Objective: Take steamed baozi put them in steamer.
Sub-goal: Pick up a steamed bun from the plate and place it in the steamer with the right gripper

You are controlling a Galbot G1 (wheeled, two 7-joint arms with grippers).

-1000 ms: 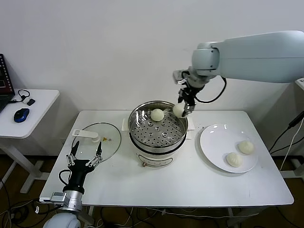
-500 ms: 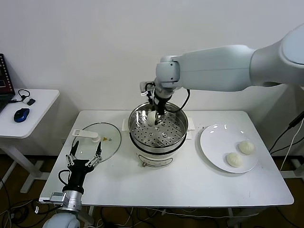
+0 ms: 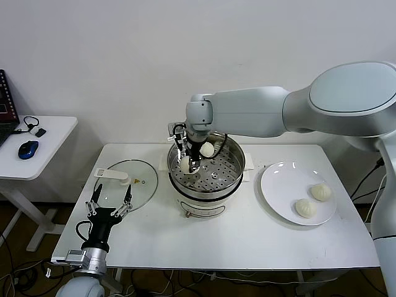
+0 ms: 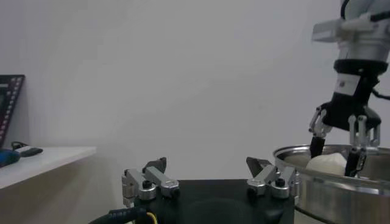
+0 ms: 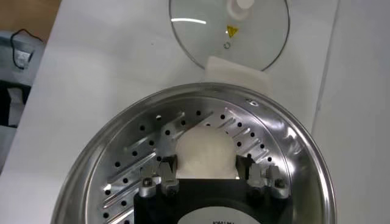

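Tabletop (image 3: 235,238): white, steamer (image 3: 207,185) carried.
Right tool (image 3: 188,166): bun (image 3: 185,163) clamped over tray.
Left tool (image 3: 110,204): spread wide, parked.

A white table (image 3: 235,241) carries everything. The steamer (image 3: 207,185) stands near its middle toward the back. A glass lid (image 3: 127,180) lies flat to the left of it, near the table's left edge. A white plate (image 3: 278,185) lies to the right of the steamer. A smaller white side table (image 3: 43,148) stands apart at far left, with a blue mouse (image 3: 27,149) on it.
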